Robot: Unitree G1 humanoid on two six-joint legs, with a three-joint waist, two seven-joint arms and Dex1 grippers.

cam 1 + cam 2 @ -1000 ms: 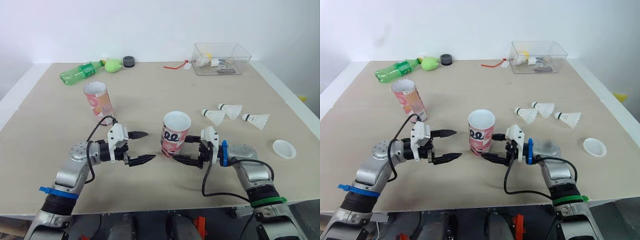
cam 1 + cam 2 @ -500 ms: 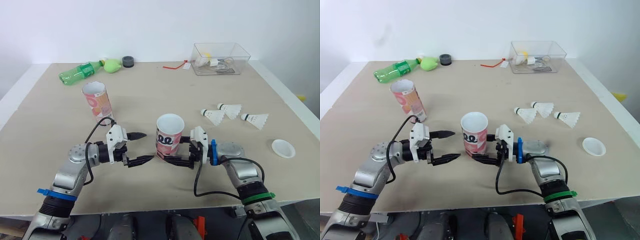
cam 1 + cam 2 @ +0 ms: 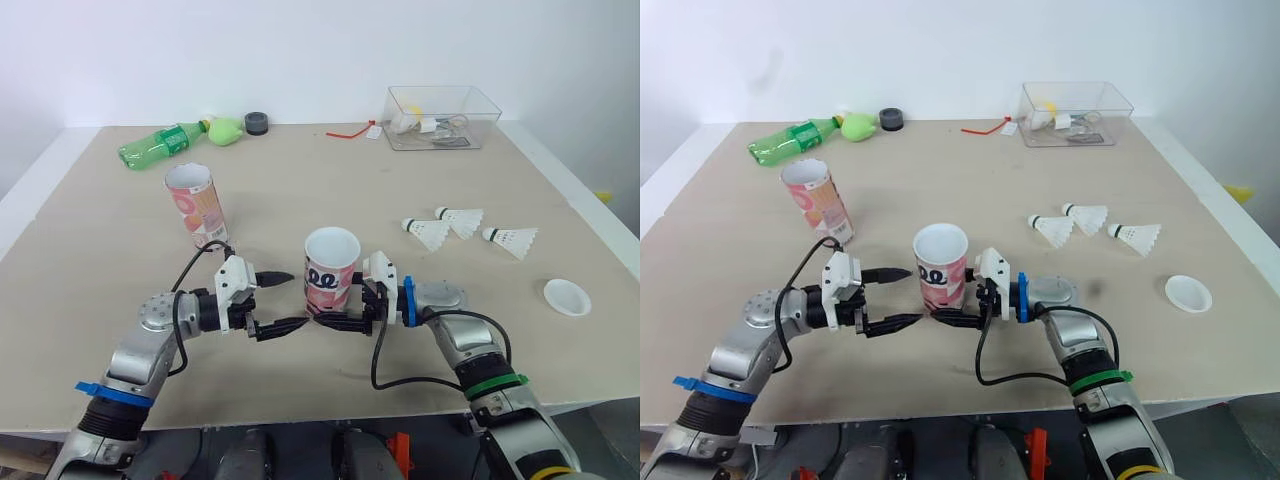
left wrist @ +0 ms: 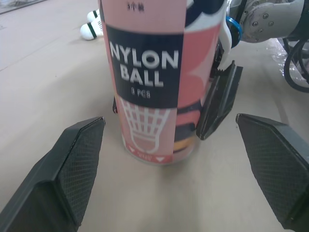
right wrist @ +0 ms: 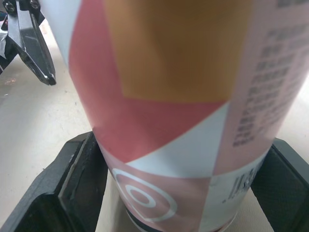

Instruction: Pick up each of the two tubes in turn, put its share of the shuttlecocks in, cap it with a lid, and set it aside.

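Observation:
A pink shuttlecock tube (image 3: 330,268) stands upright and open-topped at the front middle of the table. My right gripper (image 3: 331,308) is shut on its base, one finger (image 5: 72,186) on each side. Just left of the tube, my left gripper (image 3: 283,300) is open with its fingertips (image 4: 72,169) flanking the tube (image 4: 149,82) without touching it. A second pink tube (image 3: 196,205) stands upright further back on the left. Three white shuttlecocks (image 3: 462,220) lie on the right. A white lid (image 3: 567,297) rests near the right edge.
At the back left lie a green bottle (image 3: 160,143), a green object (image 3: 227,129) and a dark round cap (image 3: 258,122). A clear plastic box (image 3: 443,116) with small items sits at the back right, and a red tag (image 3: 352,131) lies beside it.
My right gripper has moved left with the tube in it, bringing it up to the left gripper. The left gripper has stayed open and nearly still.

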